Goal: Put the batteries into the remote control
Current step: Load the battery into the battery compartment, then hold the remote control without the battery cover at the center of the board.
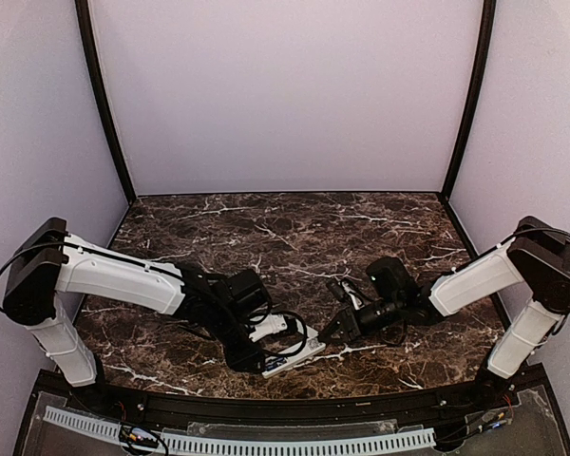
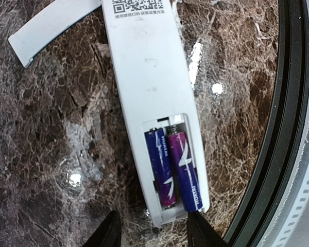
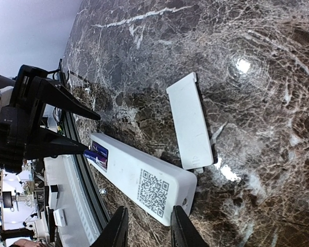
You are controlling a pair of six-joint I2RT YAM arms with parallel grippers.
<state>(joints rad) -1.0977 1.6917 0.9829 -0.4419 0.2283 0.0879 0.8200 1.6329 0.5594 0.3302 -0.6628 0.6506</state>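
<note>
Near the front rim of the dark, white-veined marble-look worktop [image 1: 294, 237], a slim white plastic bar of a remote control [image 2: 149, 67] lies flat with its back upward. A printed square code marks one end and the open battery recess the other. Two slim blue-purple cylindrical batteries [image 2: 184, 167] sit side by side in that recess. The left claw [image 2: 154, 234] hovers at the recess end, its black fingers parted, one tip at the end of a battery, the other clear of the remote. The right claw [image 3: 148, 229] is at the opposite, code-printed end, its fingers parted and a corner of the remote between them; whether they pinch it cannot be told. A small flat white rectangular cover plate [image 3: 190, 121] lies on the worktop just beside the remote's code end, angled away from it.
</note>
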